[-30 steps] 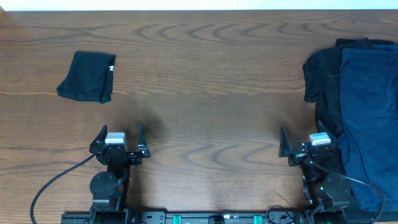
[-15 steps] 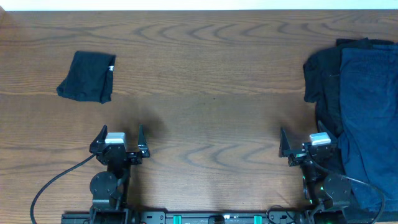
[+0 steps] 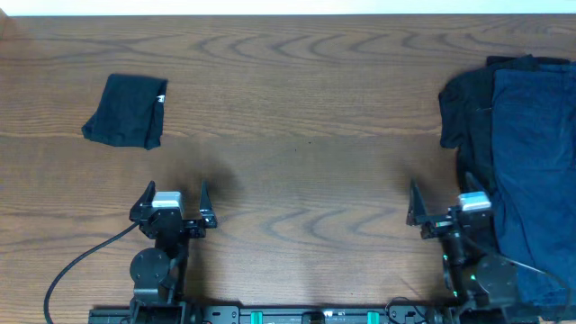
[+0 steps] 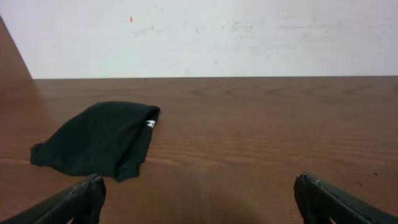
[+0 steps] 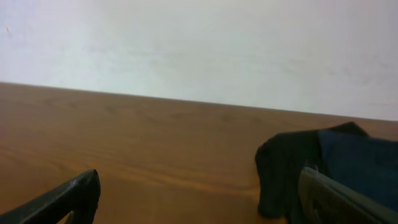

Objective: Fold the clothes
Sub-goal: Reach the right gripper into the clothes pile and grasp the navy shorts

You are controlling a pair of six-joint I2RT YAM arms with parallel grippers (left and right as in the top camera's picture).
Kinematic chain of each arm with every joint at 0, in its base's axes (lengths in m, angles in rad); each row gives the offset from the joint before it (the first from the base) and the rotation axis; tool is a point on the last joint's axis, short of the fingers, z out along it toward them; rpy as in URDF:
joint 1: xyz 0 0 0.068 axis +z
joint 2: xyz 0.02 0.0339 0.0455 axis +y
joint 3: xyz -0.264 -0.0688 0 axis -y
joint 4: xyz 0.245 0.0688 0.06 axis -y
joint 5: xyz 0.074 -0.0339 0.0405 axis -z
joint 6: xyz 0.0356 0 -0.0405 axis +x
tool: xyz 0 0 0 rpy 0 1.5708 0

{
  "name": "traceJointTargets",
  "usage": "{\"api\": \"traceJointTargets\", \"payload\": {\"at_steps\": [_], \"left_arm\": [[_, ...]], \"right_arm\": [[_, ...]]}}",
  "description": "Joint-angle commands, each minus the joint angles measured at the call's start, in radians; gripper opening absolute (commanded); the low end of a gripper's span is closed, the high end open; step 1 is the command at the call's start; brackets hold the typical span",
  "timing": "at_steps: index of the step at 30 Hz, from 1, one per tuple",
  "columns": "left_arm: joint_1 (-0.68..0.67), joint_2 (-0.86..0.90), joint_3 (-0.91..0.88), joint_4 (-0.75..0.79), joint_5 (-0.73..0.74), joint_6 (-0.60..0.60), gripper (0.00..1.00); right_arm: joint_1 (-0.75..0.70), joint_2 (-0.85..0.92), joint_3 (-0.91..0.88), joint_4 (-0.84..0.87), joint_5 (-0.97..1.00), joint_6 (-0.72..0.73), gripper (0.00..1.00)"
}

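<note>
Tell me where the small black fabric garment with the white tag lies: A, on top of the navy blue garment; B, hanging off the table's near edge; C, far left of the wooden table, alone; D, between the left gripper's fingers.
C: the small black fabric garment lies by itself at the far left of the wooden table, apart from the open left gripper.

This looks like a robotics lab: a plain wood-grain table (image 3: 297, 108) backed by a bare white wall (image 4: 249, 37), a left arm (image 3: 155, 263) and a right arm (image 3: 481, 277) fixed to a mounting rail (image 3: 315, 315) with green lights at the near edge, a black cable (image 3: 87, 249) looping off.
</note>
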Motion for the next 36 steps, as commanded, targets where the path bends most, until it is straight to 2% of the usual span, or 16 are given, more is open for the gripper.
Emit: {"api": "traceJointTargets", "payload": {"at_steps": [1, 6, 12, 17, 20, 26, 31, 36], "left_arm": [[-0.005, 0.003, -0.014, -0.045, -0.024, 0.017, 0.98], [-0.005, 0.003, -0.014, -0.045, -0.024, 0.017, 0.98], [-0.005, 0.003, -0.014, -0.045, -0.024, 0.017, 0.98], [-0.005, 0.003, -0.014, -0.045, -0.024, 0.017, 0.98], [-0.005, 0.003, -0.014, -0.045, -0.024, 0.017, 0.98], [-0.005, 0.003, -0.014, -0.045, -0.024, 0.017, 0.98], [-0.005, 0.003, -0.014, -0.045, -0.024, 0.017, 0.98], [-0.005, 0.003, -0.014, -0.045, -0.024, 0.017, 0.98]], "right_arm": [[0.01, 0.02, 0.155, -0.035, 0.033, 0.028, 0.99], [0.01, 0.12, 0.369, -0.102, 0.045, 0.043, 0.99], [0.01, 0.337, 0.665, -0.246, 0.088, 0.068, 0.99], [0.01, 0.555, 0.956, -0.461, 0.097, 0.067, 0.99], [0.01, 0.7, 1.152, -0.608, 0.185, 0.068, 0.99], [0.006, 0.967, 1.421, -0.794, 0.326, 0.028, 0.99], [-0.064, 1.208, 1.578, -0.938, 0.394, 0.023, 0.99], [-0.18, 1.427, 1.633, -0.916, 0.391, 0.022, 0.99]]}}
